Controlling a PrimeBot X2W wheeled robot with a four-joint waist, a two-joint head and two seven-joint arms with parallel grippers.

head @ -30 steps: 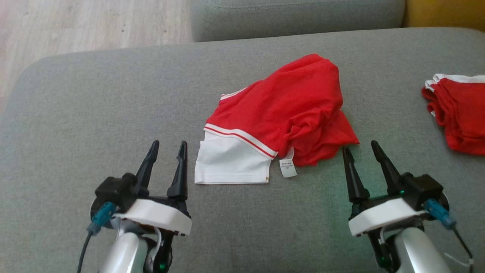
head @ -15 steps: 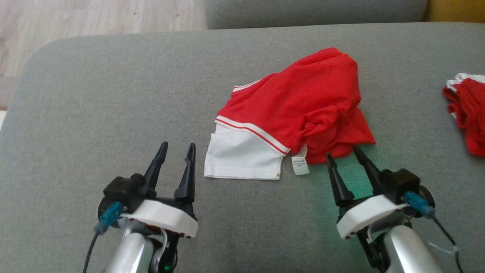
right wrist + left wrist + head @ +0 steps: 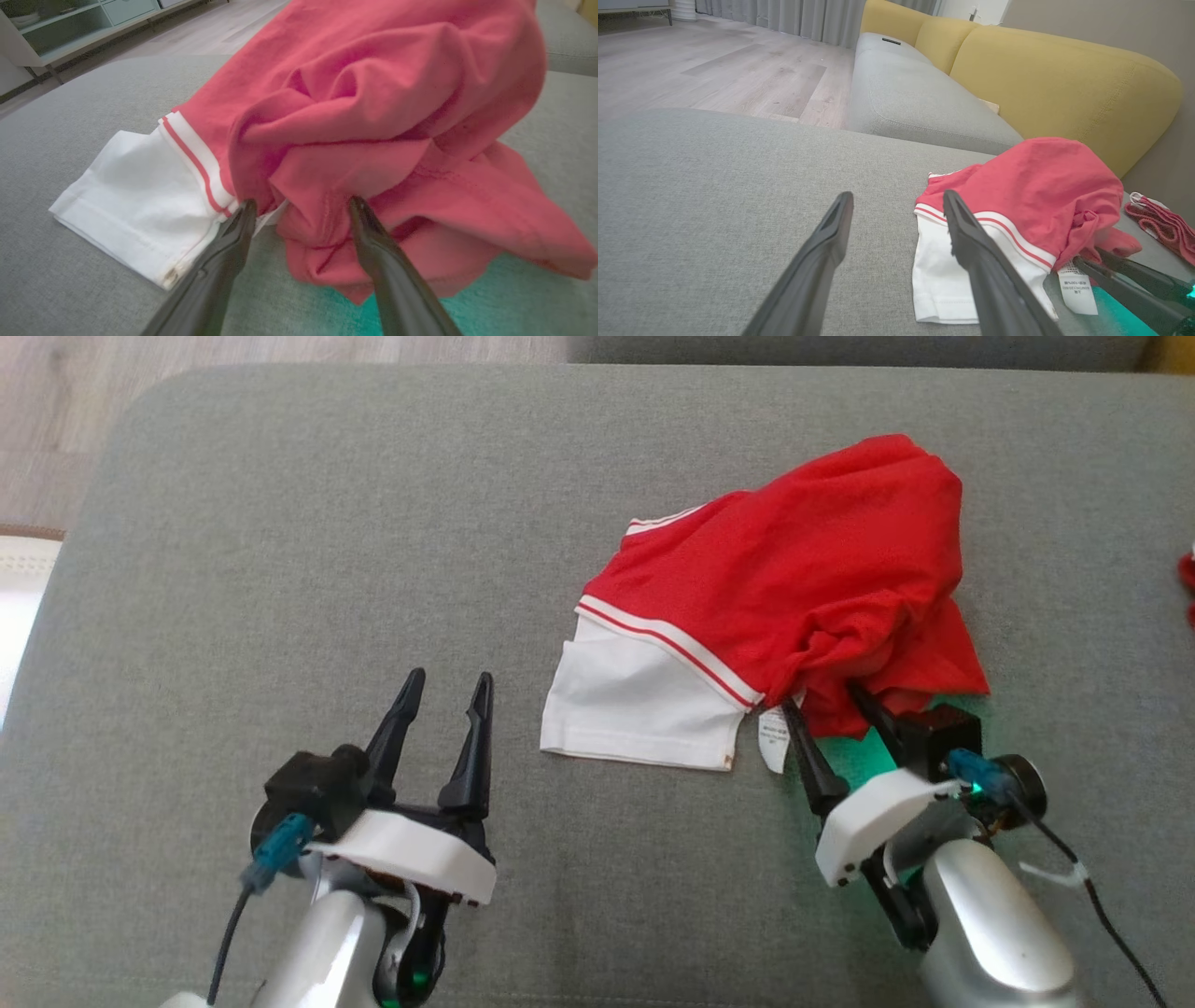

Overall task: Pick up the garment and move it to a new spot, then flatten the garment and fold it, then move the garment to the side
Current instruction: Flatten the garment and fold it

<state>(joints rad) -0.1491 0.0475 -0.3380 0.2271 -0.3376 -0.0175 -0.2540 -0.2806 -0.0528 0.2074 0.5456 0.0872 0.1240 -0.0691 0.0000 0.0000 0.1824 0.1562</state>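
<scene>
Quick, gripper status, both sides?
Left gripper: open, holding nothing, beside the garment.
Right gripper: open, jaws astride the garment's red near edge, nothing gripped yet.

The grey cushion [image 3: 280,569] offers open room across its whole left half and along the near edge. The left pincer [image 3: 450,675], jaws apart, has bare fabric ahead and on both sides. Right of centre the crumpled garment [image 3: 822,579] heaps up and blocks the way. The right pincer [image 3: 822,698] stands spread at its near hem, a red fold between its fingers. Another red cloth [image 3: 1157,224] lies at the far right, with a strip of cushion between it and the garment.
</scene>
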